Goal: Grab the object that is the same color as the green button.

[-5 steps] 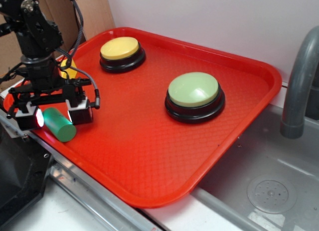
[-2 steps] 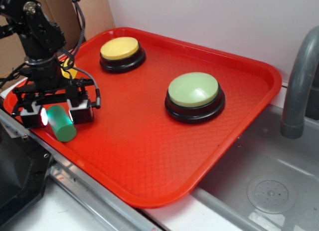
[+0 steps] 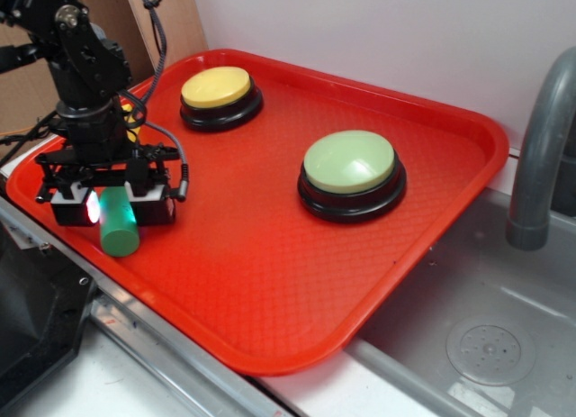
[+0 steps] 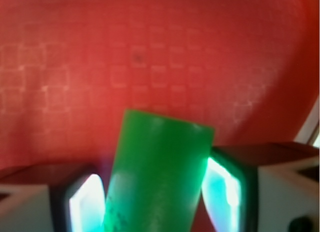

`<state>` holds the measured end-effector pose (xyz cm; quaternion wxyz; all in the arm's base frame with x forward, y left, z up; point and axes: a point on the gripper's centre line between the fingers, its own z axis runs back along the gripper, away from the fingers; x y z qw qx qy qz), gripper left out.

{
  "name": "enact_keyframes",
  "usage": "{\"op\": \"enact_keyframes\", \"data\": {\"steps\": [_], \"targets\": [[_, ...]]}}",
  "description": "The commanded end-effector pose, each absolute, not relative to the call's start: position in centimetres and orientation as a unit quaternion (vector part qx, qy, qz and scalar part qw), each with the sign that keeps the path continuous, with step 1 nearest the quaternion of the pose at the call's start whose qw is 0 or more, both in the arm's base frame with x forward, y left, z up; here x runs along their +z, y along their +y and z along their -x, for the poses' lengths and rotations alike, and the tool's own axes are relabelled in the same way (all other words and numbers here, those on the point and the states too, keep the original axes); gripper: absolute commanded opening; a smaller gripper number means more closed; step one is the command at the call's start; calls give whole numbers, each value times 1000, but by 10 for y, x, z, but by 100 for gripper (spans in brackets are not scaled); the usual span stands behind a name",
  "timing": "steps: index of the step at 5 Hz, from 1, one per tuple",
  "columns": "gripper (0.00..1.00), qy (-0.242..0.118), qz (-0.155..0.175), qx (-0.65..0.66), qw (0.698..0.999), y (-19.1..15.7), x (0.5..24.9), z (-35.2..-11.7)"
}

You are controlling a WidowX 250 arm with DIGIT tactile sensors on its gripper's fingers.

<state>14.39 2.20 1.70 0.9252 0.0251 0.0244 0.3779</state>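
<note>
In the exterior view, the red tray holds 2 buttons, the green button at centre and a yellow button at upper left, plus 1 green cylinder at left, clamped by the downward-pointing gripper. In the wrist view, 2 glowing pads press the cylinder at bottom centre, over the tray

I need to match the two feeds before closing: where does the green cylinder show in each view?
Exterior: green cylinder at lower left, near the red tray's front-left edge, lying between the fingers of the gripper.
Wrist: green cylinder fills the bottom centre, between the two glowing finger pads.
Shared landmark: the tray's textured red surface under the cylinder.
</note>
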Motion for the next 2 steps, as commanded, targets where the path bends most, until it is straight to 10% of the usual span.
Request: {"op": "enact_keyframes", "data": {"steps": [1, 2], "targets": [[0, -25, -2, 222, 975, 24, 57, -164], [0, -52, -14, 149, 987, 22, 83, -175]]}}
